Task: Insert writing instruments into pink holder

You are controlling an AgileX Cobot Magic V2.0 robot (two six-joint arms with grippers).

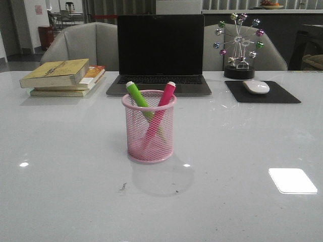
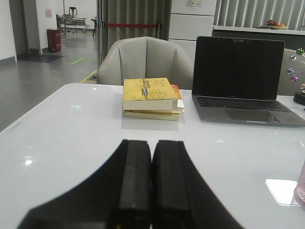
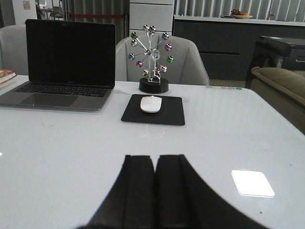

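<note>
Both markers, green (image 1: 138, 96) and pink (image 1: 164, 99), stand in the pink holder (image 1: 149, 135); the left tool (image 2: 151, 191) and right tool (image 3: 155, 191) are closed and empty, so nothing seems left to do.

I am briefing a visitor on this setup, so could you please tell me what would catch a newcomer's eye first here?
The pink holder stands alone at the middle of the white table, with the green marker and the pink marker crossed inside it. Behind it sits an open laptop with a dark screen, a stack of books to its left and a mouse on a black pad to its right.
</note>
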